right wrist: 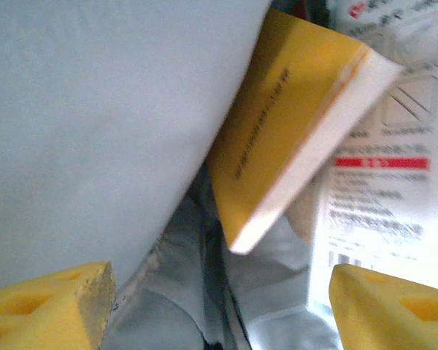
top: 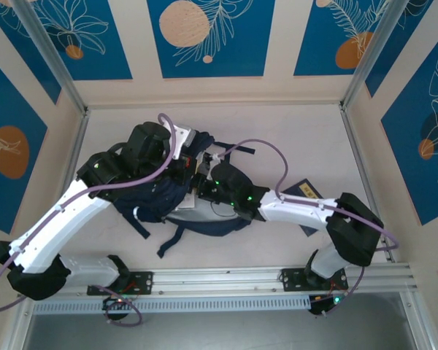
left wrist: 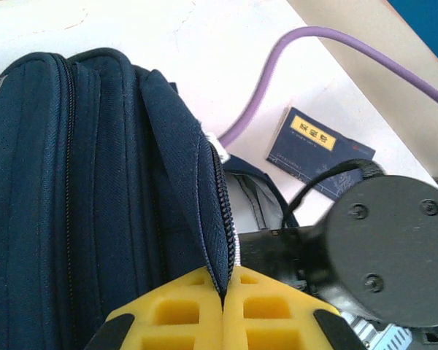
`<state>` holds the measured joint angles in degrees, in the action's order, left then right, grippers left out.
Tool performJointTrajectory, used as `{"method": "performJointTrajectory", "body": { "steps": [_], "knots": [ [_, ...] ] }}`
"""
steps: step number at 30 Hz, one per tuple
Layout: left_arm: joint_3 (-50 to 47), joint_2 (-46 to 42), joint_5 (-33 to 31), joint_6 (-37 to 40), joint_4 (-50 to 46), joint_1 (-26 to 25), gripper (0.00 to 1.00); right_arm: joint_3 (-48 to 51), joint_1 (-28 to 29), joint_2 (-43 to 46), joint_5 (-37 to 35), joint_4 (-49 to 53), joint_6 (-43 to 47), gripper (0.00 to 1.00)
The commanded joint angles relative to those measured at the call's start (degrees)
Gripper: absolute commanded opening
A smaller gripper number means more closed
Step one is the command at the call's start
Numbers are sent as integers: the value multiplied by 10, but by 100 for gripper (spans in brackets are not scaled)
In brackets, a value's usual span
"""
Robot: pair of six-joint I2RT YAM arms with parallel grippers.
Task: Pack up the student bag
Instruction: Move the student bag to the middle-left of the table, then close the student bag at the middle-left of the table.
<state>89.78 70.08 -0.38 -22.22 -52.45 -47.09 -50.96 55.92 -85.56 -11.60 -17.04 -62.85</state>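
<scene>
My left gripper (left wrist: 223,312) was clamped on the zipper edge of the student bag (left wrist: 73,189), which lay between my 2 arms. My right gripper (right wrist: 220,302) was inside the bag with fingers apart. The yellow book (right wrist: 277,124) was just ahead, its long axis slanting up-right.

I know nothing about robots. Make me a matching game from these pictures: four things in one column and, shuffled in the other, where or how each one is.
Things:
1. student bag
2. navy booklet
3. yellow book
4. cable

Descriptions:
A. purple
B. tilted, ahead of the open right fingers
C. lying flat on the table
D. zipper edge pinched by the shut left fingers

Pairs: 1-D, 2-C, 3-B, 4-A
</scene>
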Motion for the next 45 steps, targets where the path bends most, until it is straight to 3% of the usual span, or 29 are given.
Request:
{"method": "performJointTrajectory", "body": {
  "steps": [1, 8, 12, 16, 19, 22, 28, 32, 37, 39, 42, 45],
  "knots": [
    [-5, -28, 9, -13, 58, 13, 0, 40, 3, 69, -14, 6, 45, 77],
    [-35, -30, 12, -15, 70, 18, 0, 163, -4, 254, -72, 103, 62, 71],
    [-80, -14, 21, -15, 96, 26, 0, 176, -28, 384, -160, 289, 92, 61],
    [-115, 41, 53, -18, 135, 59, 0, 149, -114, 452, -193, 466, 91, 58],
    [-115, 107, 79, -24, 149, 99, 0, 117, -228, 437, -132, 558, 100, 62],
    [-121, 158, 108, -39, 179, 130, 0, 109, -319, 394, -62, 584, 114, 69],
    [-118, 209, 86, -53, 181, 188, 0, 106, -417, 332, -106, 623, 80, 72],
    [-116, 217, 99, -56, 179, 199, 0, 95, -494, 256, -104, 634, 52, 72],
    [-127, 206, 160, -68, 186, 190, 45, 97, -568, 162, -59, 589, 52, 73],
    [-130, 185, 154, -64, 179, 181, 56, 94, -582, 134, -42, 575, 52, 73],
    [-135, 148, 154, -59, 163, 170, 67, 79, -589, 90, -7, 577, 42, 73],
    [-157, 105, 154, -61, 161, 158, 70, 86, -587, 65, 37, 570, 30, 73]
  ]
}}
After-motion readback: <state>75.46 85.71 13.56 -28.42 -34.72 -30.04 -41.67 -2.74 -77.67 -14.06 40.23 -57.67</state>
